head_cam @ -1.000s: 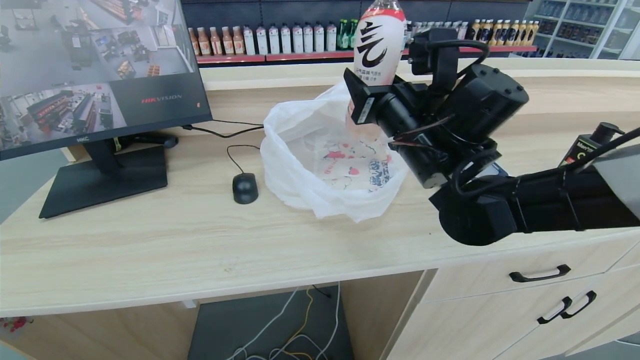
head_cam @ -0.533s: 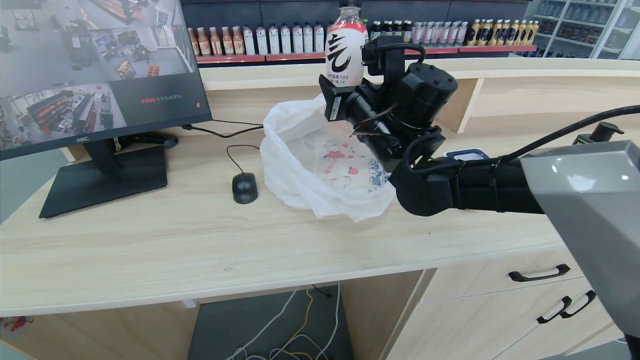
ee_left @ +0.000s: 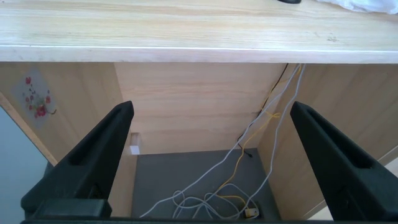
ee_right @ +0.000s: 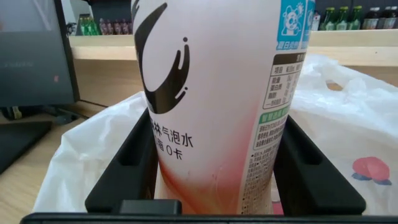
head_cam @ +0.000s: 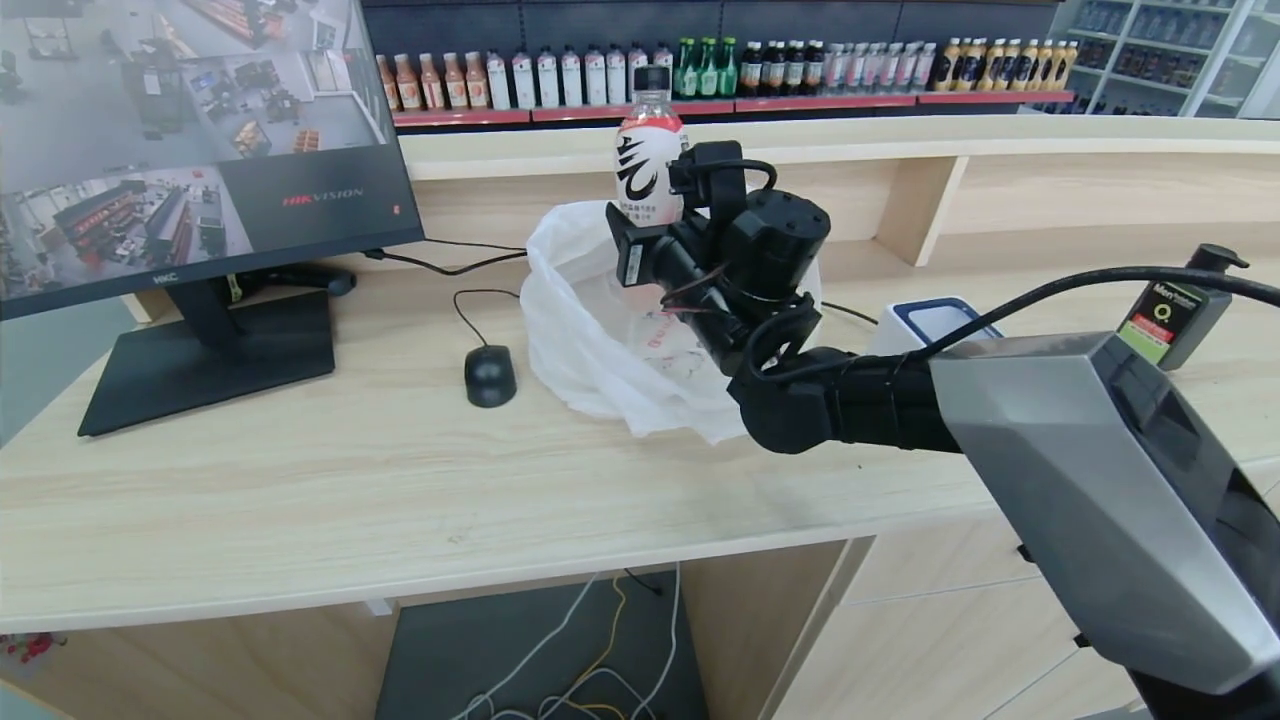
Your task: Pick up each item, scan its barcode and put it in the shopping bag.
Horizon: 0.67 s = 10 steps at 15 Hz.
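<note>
Found left pincer (ee_left: 211, 109) nearest and lowest, below the front edge of the worktop (ee_left: 186, 31), fingers spread wide with nothing between them. Noted loose cables (ee_left: 211, 200) on the floor beyond. Recorded on the worktop a black mouse (head_cam: 489, 375), just beside the white shopping bag (head_cam: 580, 340), which stands with its mouth open upward. Found right pincer (head_cam: 645, 250) over the bag's open mouth, clamped on the lower body of the bottle (head_cam: 648, 165), held upright with cap on top. Could not determine contact between bottle base and bag. Logged to the right a white and blue scanner box (head_cam: 935, 325), and farther right a dark pump bottle (head_cam: 1180, 310). Noted monitor (head_cam: 190, 140) at rear left and stocked shelf (head_cam: 700, 70) behind.
</note>
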Motion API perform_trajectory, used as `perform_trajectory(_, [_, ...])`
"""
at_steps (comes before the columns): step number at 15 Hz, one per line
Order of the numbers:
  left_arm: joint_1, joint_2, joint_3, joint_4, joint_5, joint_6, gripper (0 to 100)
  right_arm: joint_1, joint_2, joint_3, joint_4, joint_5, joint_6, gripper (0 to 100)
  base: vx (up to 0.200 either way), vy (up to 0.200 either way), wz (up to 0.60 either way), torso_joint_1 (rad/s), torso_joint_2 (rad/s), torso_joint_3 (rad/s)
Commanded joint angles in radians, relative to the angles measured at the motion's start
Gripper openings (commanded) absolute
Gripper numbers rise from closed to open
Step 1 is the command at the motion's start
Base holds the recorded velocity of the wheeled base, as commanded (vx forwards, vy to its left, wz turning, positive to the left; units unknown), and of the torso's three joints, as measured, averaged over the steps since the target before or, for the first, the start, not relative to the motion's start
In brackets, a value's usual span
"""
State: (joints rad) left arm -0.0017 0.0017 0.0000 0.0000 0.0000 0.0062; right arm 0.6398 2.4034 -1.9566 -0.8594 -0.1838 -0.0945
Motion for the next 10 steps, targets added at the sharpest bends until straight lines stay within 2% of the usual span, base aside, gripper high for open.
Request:
perform_trajectory(1, [0.0, 0.0, 0.0, 0.0, 0.0, 0.0, 100, 0.0, 0.02, -0.001, -0.001, 0.0, -0.001, 0, 0.0, 0.0, 0.0, 0.0, 0.0, 0.0])
perform_trajectory(10, [0.0, 0.0, 0.0, 0.0, 0.0, 0.001, 100, 0.001, 0.068, 0.002, -0.007, -0.011, 0.027, 0, 0.0, 0.0, 0.0, 0.0, 0.0, 0.0])
